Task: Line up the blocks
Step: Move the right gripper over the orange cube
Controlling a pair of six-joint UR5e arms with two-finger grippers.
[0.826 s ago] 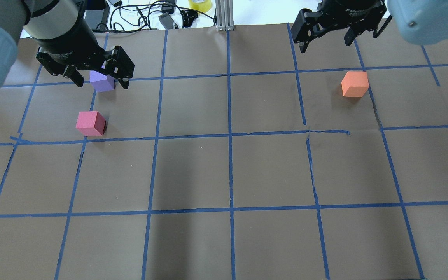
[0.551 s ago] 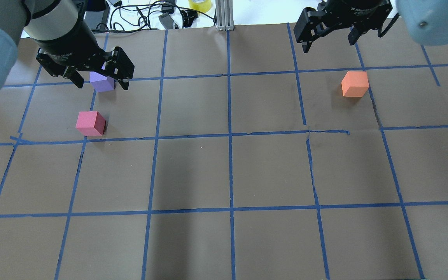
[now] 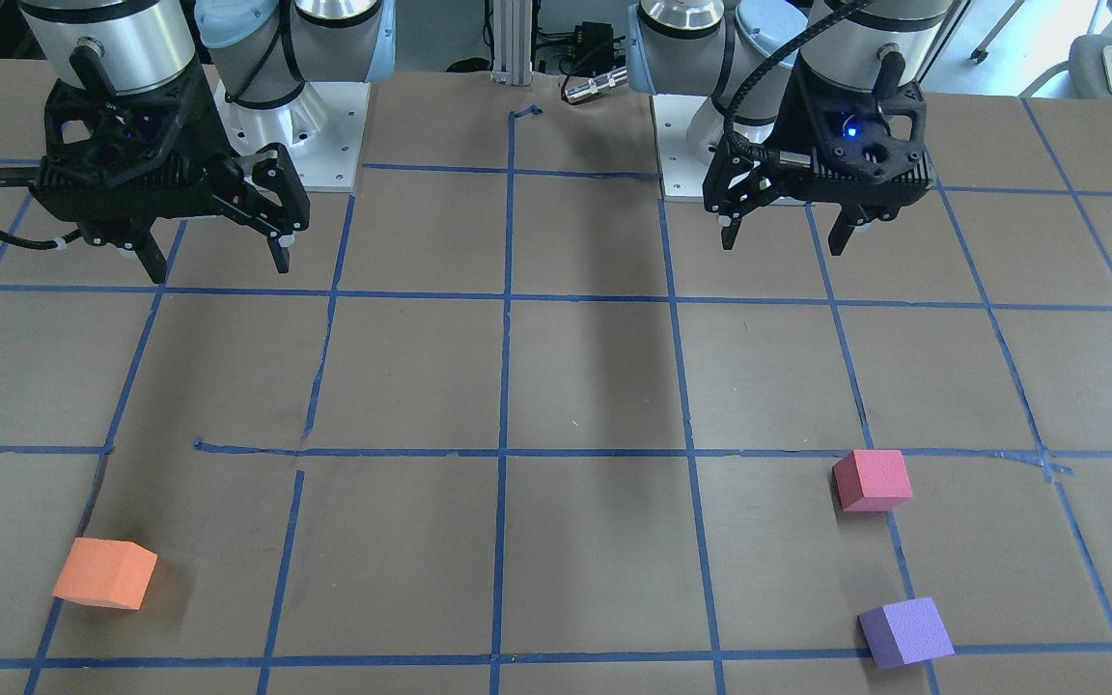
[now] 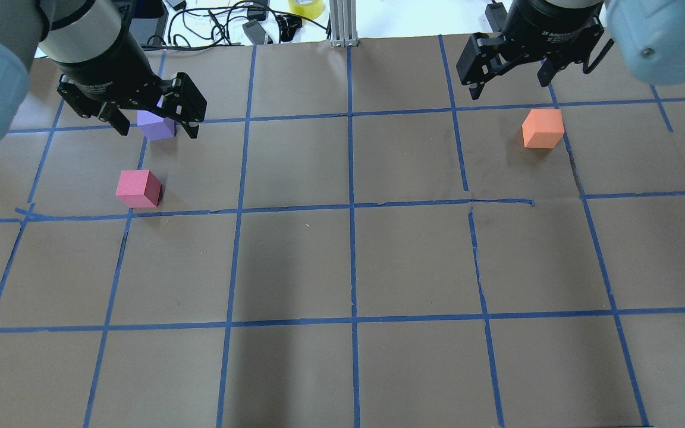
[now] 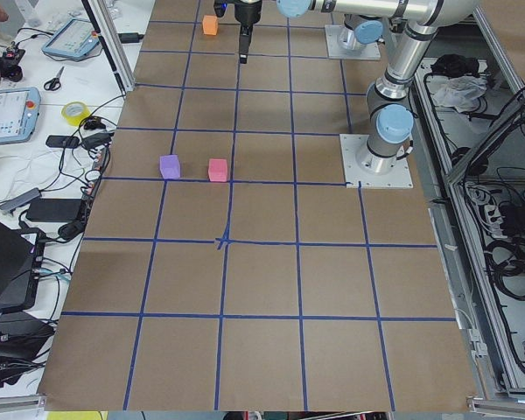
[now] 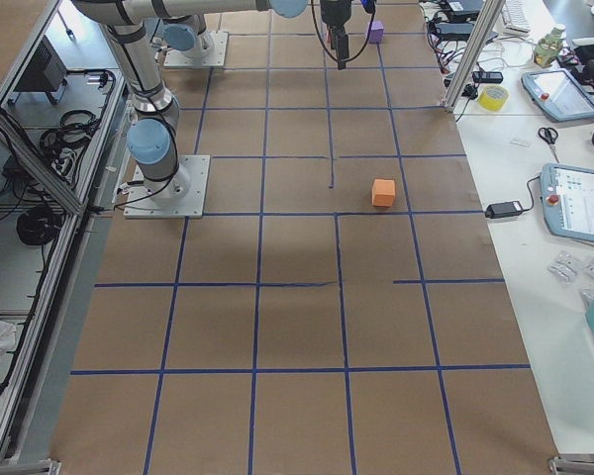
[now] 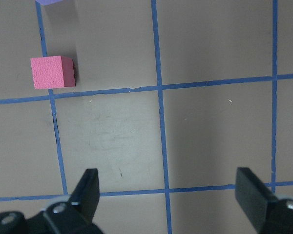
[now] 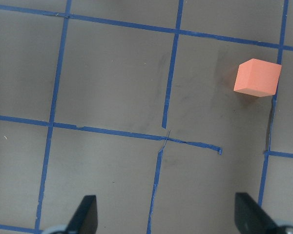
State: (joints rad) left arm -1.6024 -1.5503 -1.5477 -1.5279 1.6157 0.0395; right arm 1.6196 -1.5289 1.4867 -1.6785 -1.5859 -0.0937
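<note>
Three foam cubes lie on the brown table. The orange block (image 4: 543,128) is far right, also in the right wrist view (image 8: 257,78). The pinkish-red block (image 4: 138,188) is at the left, with the purple block (image 4: 155,126) just beyond it. Both show in the front view, pinkish-red (image 3: 872,480) and purple (image 3: 904,632). My left gripper (image 3: 783,241) hangs open and empty, high above the table and nearer my base than those two. The left wrist view shows the pinkish-red block (image 7: 52,72) ahead. My right gripper (image 3: 218,270) is open, empty and high, short of the orange block (image 3: 105,572).
Blue tape lines (image 4: 351,208) divide the table into squares. An aluminium post (image 4: 342,24), cables and a yellow tape roll (image 4: 305,7) sit beyond the far edge. A bench with tablets (image 6: 577,203) runs along the far edge.
My right gripper has shifted slightly right and toward the orange block. My left gripper has barely moved. The blocks have stayed in place.
</note>
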